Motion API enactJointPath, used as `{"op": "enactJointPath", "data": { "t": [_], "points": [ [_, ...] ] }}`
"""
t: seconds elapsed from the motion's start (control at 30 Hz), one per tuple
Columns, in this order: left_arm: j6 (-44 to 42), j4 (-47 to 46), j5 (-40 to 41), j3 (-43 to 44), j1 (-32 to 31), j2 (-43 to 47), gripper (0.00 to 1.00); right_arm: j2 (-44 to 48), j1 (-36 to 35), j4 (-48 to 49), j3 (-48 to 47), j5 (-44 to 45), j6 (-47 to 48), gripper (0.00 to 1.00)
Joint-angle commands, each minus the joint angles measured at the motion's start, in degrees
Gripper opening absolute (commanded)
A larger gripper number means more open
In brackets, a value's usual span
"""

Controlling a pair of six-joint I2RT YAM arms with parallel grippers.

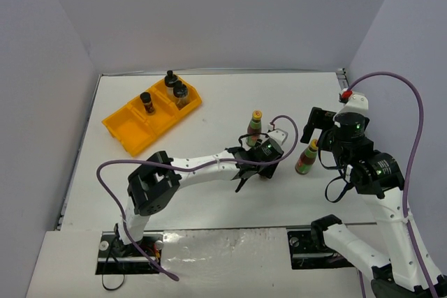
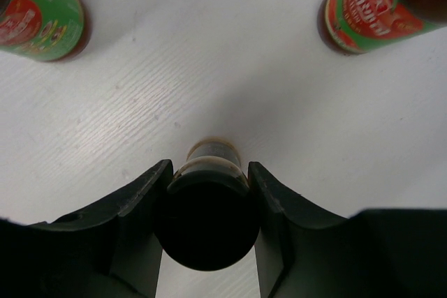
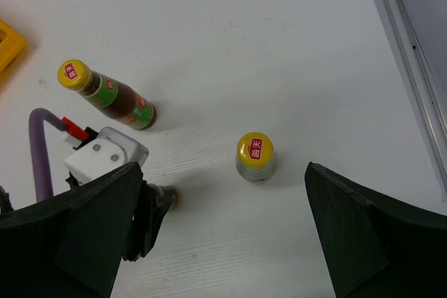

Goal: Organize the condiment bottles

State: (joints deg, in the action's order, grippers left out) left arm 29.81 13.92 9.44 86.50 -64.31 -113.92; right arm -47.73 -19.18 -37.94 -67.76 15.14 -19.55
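Note:
My left gripper (image 1: 259, 167) (image 2: 209, 166) is shut on the black cap of a small spice jar (image 2: 207, 222), which hangs upright at the table surface. Two slim yellow-capped sauce bottles stand near it: one (image 1: 255, 126) (image 2: 38, 22) (image 3: 108, 95) behind, the other (image 1: 306, 158) (image 2: 370, 5) (image 3: 255, 155) to the right. My right gripper (image 1: 318, 140) (image 3: 222, 171) is open and empty, hovering above the right bottle, which stands well below the spread fingers. Three black-capped jars stand in the orange tray: one (image 1: 147, 102) in the middle compartment, two (image 1: 170, 79) (image 1: 180, 93) in the right one.
The orange compartment tray (image 1: 124, 130) lies at the back left; its left compartment holds nothing. Grey walls close off the table on three sides. A purple cable (image 1: 283, 121) loops over the left wrist, another over the right arm. A metal rail (image 3: 405, 54) runs along the right edge.

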Motion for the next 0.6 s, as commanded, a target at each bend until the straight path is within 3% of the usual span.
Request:
{"op": "enactJointPath", "data": {
  "t": [0.0, 0.13, 0.27, 0.4, 0.57],
  "points": [
    [0.5, -1.2, 3.4, -4.0, -0.6, 11.5, 0.00, -0.7, 0.0, 1.8, -2.8, 1.9, 0.7, 1.00],
    [0.1, 1.1, 5.9, -7.6, 0.0, 20.2, 0.00, -1.1, 0.0, 1.8, -2.6, 1.8, 0.9, 1.00],
    [-2.0, 6.5, 7.0, -5.3, 1.7, 24.7, 0.00, -1.7, -0.1, 1.8, -2.8, 1.8, 1.1, 1.00],
    [-5.3, 12.7, 5.9, -1.5, 8.5, 27.9, 0.00, -2.2, -0.1, 1.8, -3.9, 1.4, 1.0, 1.00],
    [-7.8, 14.3, -2.0, 0.9, 23.0, 30.2, 0.00, -2.8, 0.0, 1.9, -4.1, 1.2, 1.2, 1.00]
  ]
}}
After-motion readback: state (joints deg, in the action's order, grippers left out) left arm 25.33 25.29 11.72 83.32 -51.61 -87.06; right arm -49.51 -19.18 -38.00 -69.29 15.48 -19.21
